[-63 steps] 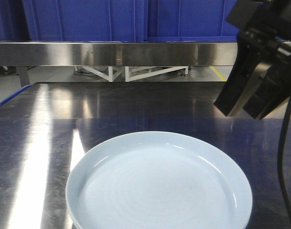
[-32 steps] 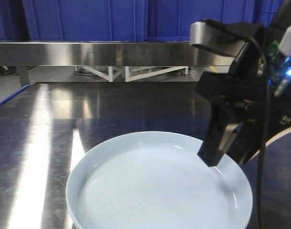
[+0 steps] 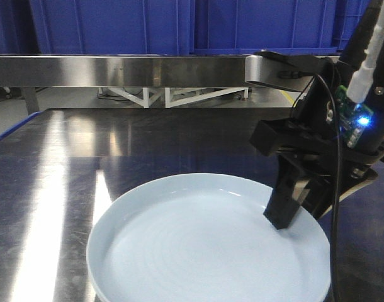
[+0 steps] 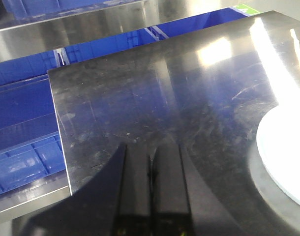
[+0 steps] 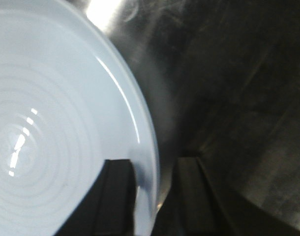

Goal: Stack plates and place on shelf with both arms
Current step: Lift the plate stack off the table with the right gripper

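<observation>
One plate (image 3: pixel 211 245) sits lower centre on the tabletop (image 3: pixel 66 157), and the right gripper (image 3: pixel 298 212), high at upper right a second ago, now straddles its right rim with jaws spread, set to pinch, while the left gripper (image 4: pixel 151 191) idles closed, empty.

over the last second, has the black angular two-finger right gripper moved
Yes. The right gripper came down and leftward: it hung clear of the pale blue round plate, and now straddles its right rim.

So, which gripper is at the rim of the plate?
The right gripper: its open fingers straddle the rim of the plate. The left gripper is shut, over the tabletop.
</observation>
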Available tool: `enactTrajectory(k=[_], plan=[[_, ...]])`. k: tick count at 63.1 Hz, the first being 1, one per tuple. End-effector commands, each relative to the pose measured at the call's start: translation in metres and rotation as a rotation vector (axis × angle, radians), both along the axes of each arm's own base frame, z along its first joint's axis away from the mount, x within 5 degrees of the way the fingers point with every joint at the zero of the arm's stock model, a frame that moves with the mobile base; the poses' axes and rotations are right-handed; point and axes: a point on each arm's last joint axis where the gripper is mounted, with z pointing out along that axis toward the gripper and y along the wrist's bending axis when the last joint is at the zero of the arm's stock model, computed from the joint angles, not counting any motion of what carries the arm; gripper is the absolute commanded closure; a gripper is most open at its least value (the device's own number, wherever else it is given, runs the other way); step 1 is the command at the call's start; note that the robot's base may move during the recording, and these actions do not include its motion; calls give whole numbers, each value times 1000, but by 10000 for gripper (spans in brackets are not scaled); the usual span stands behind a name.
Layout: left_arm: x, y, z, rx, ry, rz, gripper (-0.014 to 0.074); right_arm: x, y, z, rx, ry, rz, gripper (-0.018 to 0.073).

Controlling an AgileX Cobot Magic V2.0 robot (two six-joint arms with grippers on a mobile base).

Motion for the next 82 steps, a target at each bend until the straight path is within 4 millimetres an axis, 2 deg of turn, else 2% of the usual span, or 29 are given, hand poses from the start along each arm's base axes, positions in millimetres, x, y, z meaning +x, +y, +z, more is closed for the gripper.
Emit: enactTrajectory(k=[1, 12, 18, 31, 39, 54, 62, 70, 82], plan=[[1, -4, 16, -41, -86, -40, 513, 1, 2, 12, 26, -41, 7, 371], [1, -4, 16, -40, -87, -40, 513, 0, 2, 14, 26, -30, 14, 503], [1, -4, 16, -40, -87, -40, 513, 1, 2, 23, 39, -56, 15, 508], [1, -4, 16, -40, -87, -40, 513, 2, 0, 75, 121, -264, -6, 508], [1, -4, 16, -40, -87, -40, 513, -5, -6, 112, 187, -441, -37, 508], [1, -4, 16, -40, -87, -40, 513, -36, -25, 171, 284, -748, -85, 508], [1, -4, 16, -40, -87, -40, 513, -59, -38, 194, 338, -882, -114, 508], [1, -4, 16, -40, -87, -40, 513, -82, -51, 206, 382, -982, -138, 508], [1, -4, 16, -40, -87, -40, 513, -104, -63, 201, 408, -1050, -163, 508]])
